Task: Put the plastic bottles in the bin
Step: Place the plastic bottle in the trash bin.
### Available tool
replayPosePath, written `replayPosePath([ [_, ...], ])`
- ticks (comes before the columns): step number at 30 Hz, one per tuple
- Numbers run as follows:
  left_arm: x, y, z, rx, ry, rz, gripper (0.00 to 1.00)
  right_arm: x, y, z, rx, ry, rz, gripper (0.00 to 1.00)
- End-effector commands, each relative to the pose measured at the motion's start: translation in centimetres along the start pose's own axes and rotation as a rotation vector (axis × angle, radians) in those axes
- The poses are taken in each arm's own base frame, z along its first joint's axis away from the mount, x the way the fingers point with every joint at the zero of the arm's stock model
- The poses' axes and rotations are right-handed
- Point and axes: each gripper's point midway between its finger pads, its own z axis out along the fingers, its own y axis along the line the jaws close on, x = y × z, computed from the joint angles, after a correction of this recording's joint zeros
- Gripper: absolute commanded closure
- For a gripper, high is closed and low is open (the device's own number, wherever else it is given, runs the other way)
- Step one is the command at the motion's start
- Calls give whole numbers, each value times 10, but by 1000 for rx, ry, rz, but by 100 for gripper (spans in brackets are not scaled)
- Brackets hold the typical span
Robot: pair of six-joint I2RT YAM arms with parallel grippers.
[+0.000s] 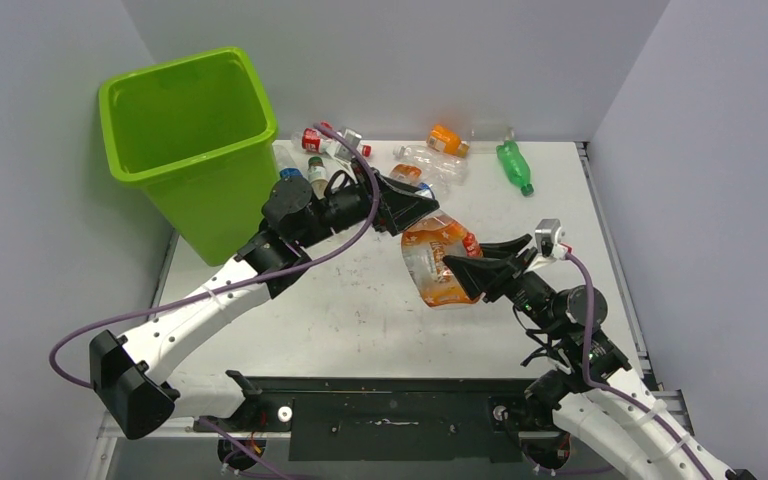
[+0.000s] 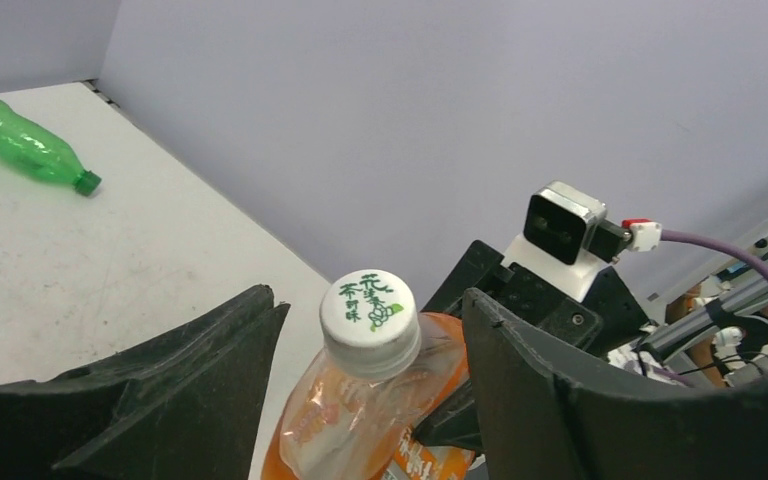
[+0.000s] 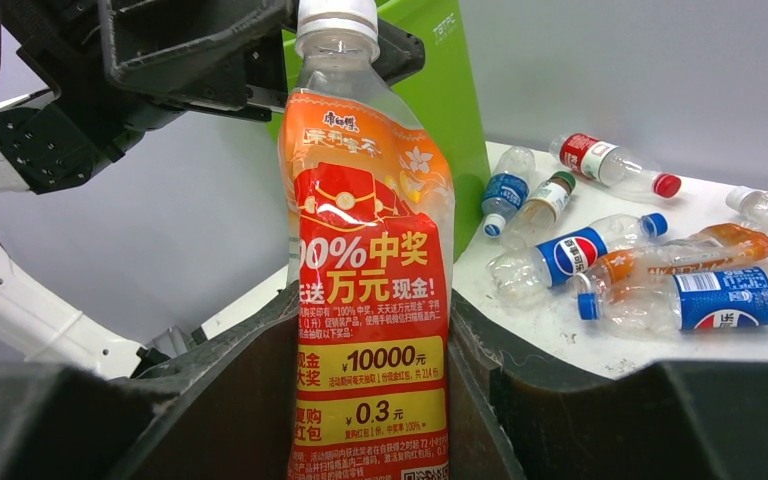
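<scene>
No bottle shows in the part of the lime-green bin [image 1: 210,190] I can see into, so the job looks barely begun. Loose bottles [image 1: 428,160] lie scattered on the table [image 1: 360,310] right of the bin, with 1 green bottle [image 1: 513,165] farthest from it. The orange bottle [image 1: 435,262] hangs in the air right of the bin, which I read as a handover. The right gripper [image 1: 468,256] clamps its labelled body, reaching toward the bin. The left gripper [image 1: 425,210] stretches away from the bin, its jaws half-wide astride the white cap [image 2: 368,312] with a gap on each side.
</scene>
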Motion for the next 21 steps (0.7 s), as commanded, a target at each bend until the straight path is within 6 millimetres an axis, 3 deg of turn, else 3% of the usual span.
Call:
replayPosePath([
  [1, -13, -15, 3, 26, -28, 42, 42, -16, 9, 2, -35, -63, -26, 95],
  [7, -6, -26, 8, 59, -6, 43, 71, -14, 10, 4, -40, -57, -16, 95],
  [10, -9, -28, 7, 63, -13, 63, 98, -13, 11, 5, -43, -49, -11, 95],
  [11, -11, -28, 6, 54, -19, 73, 100, -13, 10, 5, -39, -44, -6, 92],
  [12, -13, -27, 4, 46, -28, 86, 100, -13, 10, 6, -34, -34, 0, 75],
  [15, -24, -24, -7, 2, -76, 150, 100, -11, 12, 5, -22, 4, 27, 5],
  [17, -39, -24, -20, -43, -125, 231, 100, -16, 15, 3, -17, 14, 40, 10],
  [21, -83, -23, -51, -178, -260, 420, 100, -42, 30, -5, -41, -24, 52, 10],
])
